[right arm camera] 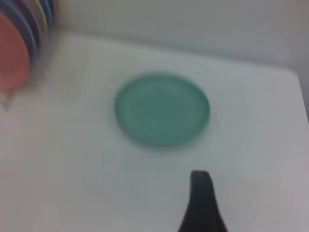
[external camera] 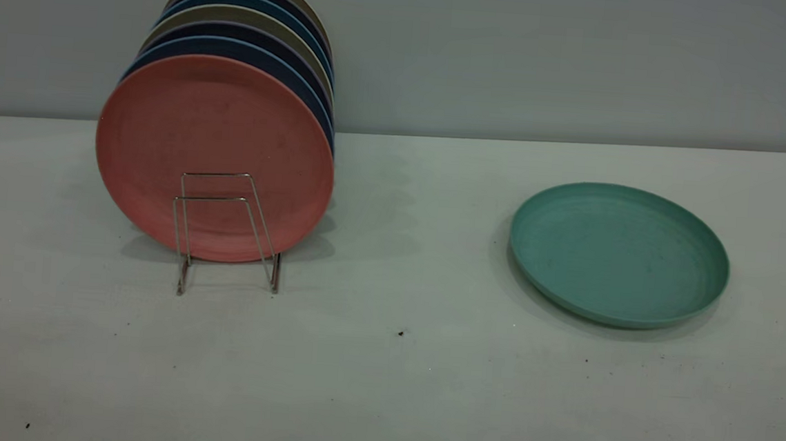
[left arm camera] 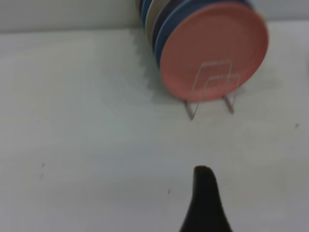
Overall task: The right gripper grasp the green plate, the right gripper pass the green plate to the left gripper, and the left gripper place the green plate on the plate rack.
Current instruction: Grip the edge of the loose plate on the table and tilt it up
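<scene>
green plate (external camera: 619, 253) flat on tabletop (external camera: 383, 358), untouched, well apart from rack | plate rack (external camera: 226, 233) holds pink plate (external camera: 214, 156) upright, front loops free for it | right pincer (right arm camera: 200, 203), left pincer (left arm camera: 205, 200): aloft, one finger visible, spread cannot tell

Upright plates on a pale table

A pink plate (external camera: 214, 156) stands on edge at the left, nearest of a row; behind it, farther back, stand dark blue plates (external camera: 239, 50) and beige plates (external camera: 241, 16). The table (external camera: 381, 386) carries small dark specks.
</scene>
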